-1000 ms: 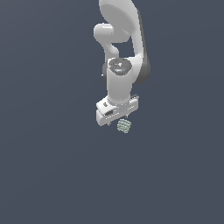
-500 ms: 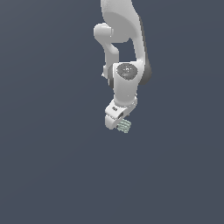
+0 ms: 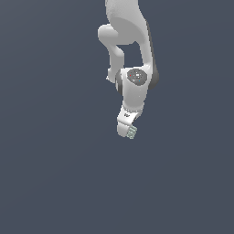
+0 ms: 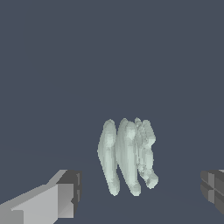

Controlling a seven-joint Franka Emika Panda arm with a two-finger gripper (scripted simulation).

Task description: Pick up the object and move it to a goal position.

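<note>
The object [image 3: 132,132] is a small pale grey-green lumpy block with ridged sides. In the exterior view it shows just at the tip of my white gripper [image 3: 127,131], on the exterior view's right of the hand. In the wrist view the object [image 4: 127,157] stands between my two fingertips [image 4: 65,192], with a clear gap on each side. The jaws are wide apart and do not touch it. The other fingertip [image 4: 213,187] shows at the frame's edge. My gripper is open around the object.
A plain dark grey-blue surface [image 3: 55,173] fills both views. The white arm [image 3: 130,41] comes down from the top of the exterior view. No other objects or goal marker show.
The wrist has turned, so the hand now shows edge-on instead of broadside and has dropped slightly. The object has stayed in about the same place.
</note>
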